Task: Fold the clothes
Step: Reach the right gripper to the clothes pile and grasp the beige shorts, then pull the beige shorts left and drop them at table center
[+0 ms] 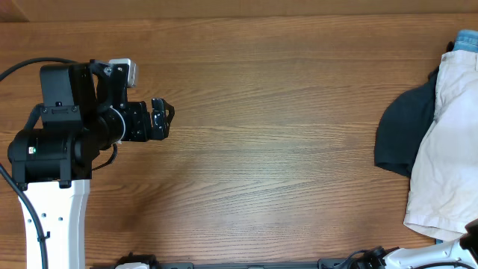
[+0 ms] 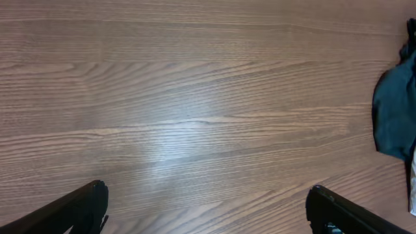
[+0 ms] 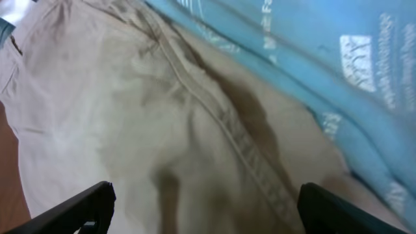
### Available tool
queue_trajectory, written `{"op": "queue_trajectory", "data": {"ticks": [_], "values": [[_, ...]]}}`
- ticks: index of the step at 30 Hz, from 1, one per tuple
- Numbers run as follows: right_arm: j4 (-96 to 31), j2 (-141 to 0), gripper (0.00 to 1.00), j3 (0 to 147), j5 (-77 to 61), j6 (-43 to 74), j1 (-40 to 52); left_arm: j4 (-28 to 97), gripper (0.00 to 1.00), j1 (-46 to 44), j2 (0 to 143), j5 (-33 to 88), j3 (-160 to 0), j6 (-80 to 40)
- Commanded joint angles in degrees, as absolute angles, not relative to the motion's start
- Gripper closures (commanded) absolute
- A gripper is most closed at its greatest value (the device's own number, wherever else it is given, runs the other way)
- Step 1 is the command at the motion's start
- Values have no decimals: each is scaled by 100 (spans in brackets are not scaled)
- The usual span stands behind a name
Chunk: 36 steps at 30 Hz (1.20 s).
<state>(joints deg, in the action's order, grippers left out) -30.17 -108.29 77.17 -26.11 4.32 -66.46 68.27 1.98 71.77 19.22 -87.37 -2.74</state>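
The clothes are a pair of beige shorts (image 1: 447, 149), lying crumpled at the table's right edge on top of a dark navy garment (image 1: 399, 138). In the right wrist view the shorts (image 3: 149, 110) fill most of the frame, with a stitched seam running diagonally across them. My right gripper (image 3: 207, 208) hovers close over this fabric, open, its dark fingertips (image 3: 91, 205) wide apart with only cloth below. My left gripper (image 1: 166, 117) is far off at the table's left, open over bare wood (image 2: 205, 205), holding nothing.
Light blue fabric (image 3: 312, 58) with white printed patches lies against the shorts, and a blue denim piece (image 1: 467, 39) shows at the pile's far end. The navy garment (image 2: 393, 117) pokes into the left wrist view. The wooden table (image 1: 276, 149) stretches between the arms.
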Motion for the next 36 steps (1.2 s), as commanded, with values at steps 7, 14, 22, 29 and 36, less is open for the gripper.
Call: {"op": "queue_trajectory", "data": {"ticks": [7, 14, 22, 29, 36], "values": [[-2851, -11489, 18, 7684, -3583, 294, -6707, 6882, 0, 222, 7201, 1909, -8864, -128], [-2257, -11295, 66, 7695, -5341, 1013, -6709, 6928, 0, 222, 7201, 1938, -8864, -128], [-1125, -10431, 96, 7695, -6912, 3256, -6318, 6912, 0, 222, 7201, 1949, -8864, -126], [-1087, -9555, 96, 7695, -7166, 3610, -4840, 6855, 0, 224, 7199, 1949, -8866, -126], [-1074, -9341, 96, 7695, -7164, 3776, -2453, 6810, 0, 224, 7188, 1863, -9026, -123]]}}
